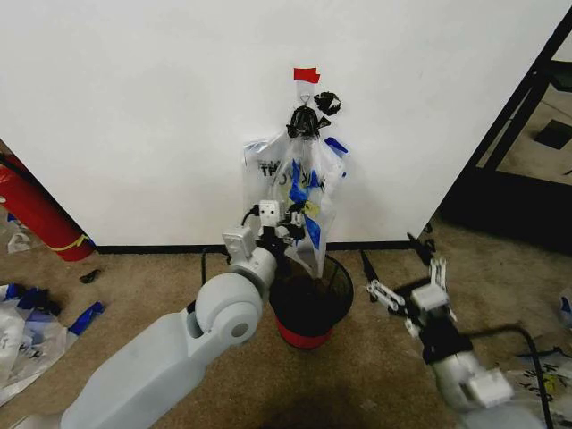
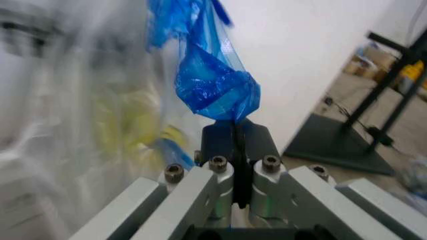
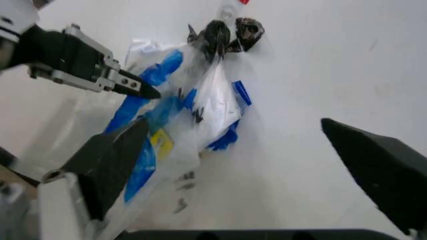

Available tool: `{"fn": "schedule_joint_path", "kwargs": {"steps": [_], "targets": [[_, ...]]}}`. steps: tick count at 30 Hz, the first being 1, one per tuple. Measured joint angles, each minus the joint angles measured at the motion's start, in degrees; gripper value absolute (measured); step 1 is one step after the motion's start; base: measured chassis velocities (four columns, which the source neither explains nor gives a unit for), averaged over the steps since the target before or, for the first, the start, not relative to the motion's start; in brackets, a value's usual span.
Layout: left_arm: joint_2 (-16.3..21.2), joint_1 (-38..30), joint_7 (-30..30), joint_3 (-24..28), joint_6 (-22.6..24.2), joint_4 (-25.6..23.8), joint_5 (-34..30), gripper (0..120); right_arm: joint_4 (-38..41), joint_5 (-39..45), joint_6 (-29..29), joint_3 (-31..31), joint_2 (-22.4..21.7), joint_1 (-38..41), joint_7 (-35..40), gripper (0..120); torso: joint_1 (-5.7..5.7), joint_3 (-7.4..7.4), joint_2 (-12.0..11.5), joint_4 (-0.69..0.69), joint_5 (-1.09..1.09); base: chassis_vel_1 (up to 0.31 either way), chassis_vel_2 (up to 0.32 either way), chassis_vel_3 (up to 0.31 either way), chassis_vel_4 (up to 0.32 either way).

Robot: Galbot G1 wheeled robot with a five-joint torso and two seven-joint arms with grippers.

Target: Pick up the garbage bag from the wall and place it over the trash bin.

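The garbage bag (image 1: 284,179) hangs on the white wall (image 1: 134,116) from black knotted lumps (image 1: 308,116) under a red tape patch (image 1: 306,75). It is see-through, with blue strips. My left gripper (image 1: 293,225) is shut on its lower part; in the left wrist view the left gripper (image 2: 235,134) pinches a blue fold (image 2: 213,85) of the bag. Directly below stands the black mesh trash bin (image 1: 332,279) with a red base. My right gripper (image 1: 409,281) hovers open to the right of the bin; its wrist view shows the bag (image 3: 217,95) and the left gripper (image 3: 143,90) on it.
A red cylinder (image 1: 36,214) leans at the left by the wall. Loose plastic bags (image 1: 27,335) lie on the carpet at the left, and more (image 1: 545,375) at the right. A black metal stand (image 1: 523,107) stands at the right. A black baseboard (image 1: 152,249) runs along the wall.
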Motion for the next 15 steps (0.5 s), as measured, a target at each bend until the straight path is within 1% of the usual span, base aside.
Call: {"fn": "schedule_joint_path", "kwargs": {"steps": [1, 2, 4, 5, 6, 8, 10, 11, 13, 15], "targets": [[-1.22, -1.37, 0.05, 1.61, 0.0, 1.02, -0.08, 0, -1.7, -0.13, -0.07, 0.02, -1.2, 1.79, -0.57, 99, 0.01, 0.01, 0.0, -0.07, -0.01, 0.0, 0.0, 0.0, 0.0], [-1.96, -1.93, 0.06, 2.16, -0.01, 1.43, -0.07, 0, -3.24, -0.27, -0.32, -0.44, -2.3, 3.57, -0.87, 100, 0.01, 0.0, 0.0, -0.1, -0.02, 0.0, 0.0, 0.0, 0.0], [-3.03, -2.45, 0.04, 2.45, -0.01, 2.15, 0.09, 0, -6.0, -0.68, -0.87, -2.16, -4.93, 7.12, -1.93, 100, 0.0, 0.0, 0.0, -0.08, 0.02, 0.0, 0.0, 0.0, 0.0], [-3.26, -2.52, 0.01, 2.43, -0.01, 2.44, 0.18, 0, -7.44, -0.99, -1.25, -3.22, -6.58, 8.87, -2.63, 100, 0.01, 0.01, 0.0, -0.06, 0.0, 0.0, 0.0, 0.0, 0.0], [-3.25, -2.53, 0.0, 2.32, -0.01, 2.64, 0.26, 0, -8.84, -1.52, -1.46, -4.35, -8.22, 10.57, -3.34, 100, 0.01, 0.01, 0.0, 0.0, 0.0, 0.0, 0.0, 0.0, 0.0], [-3.15, -2.53, 0.0, 2.21, -0.01, 2.72, 0.32, 0, -9.41, -1.82, -1.5, -4.85, -8.92, 11.32, -3.64, 100, 0.01, 0.01, 0.0, 0.0, 0.0, 0.0, 0.0, 0.0, 0.0], [-2.65, -2.38, 0.0, 1.7, -0.02, 2.81, 0.42, 0, -11.15, -2.63, -1.5, -6.66, -10.99, 13.8, -4.25, 100, 0.01, 0.01, 0.0, 0.0, -0.01, 0.0, 0.0, 0.0, 0.0], [-2.43, -2.23, 0.01, 1.49, -0.03, 2.83, 0.43, 0, -11.81, -2.8, -1.58, -7.64, -11.76, 15.1, -4.33, 100, 0.01, 0.01, 0.0, -0.03, -0.01, 0.0, 0.0, 0.0, 0.0], [-2.04, -1.83, 0.05, 1.21, -0.05, 2.85, 0.45, 0, -13.52, -3.63, -1.78, -10.24, -12.95, 18.93, -4.49, 100, 0.01, 0.0, 0.0, -0.04, -0.01, 0.0, 0.0, 0.0, 0.0], [-2.05, -1.68, 0.08, 1.18, -0.06, 2.87, 0.46, 0, -15.09, -4.54, -1.8, -12.52, -13.76, 22.55, -4.76, 100, 0.01, 0.0, 0.0, -0.02, -0.02, 0.0, 0.0, 0.0, 0.0]]}}
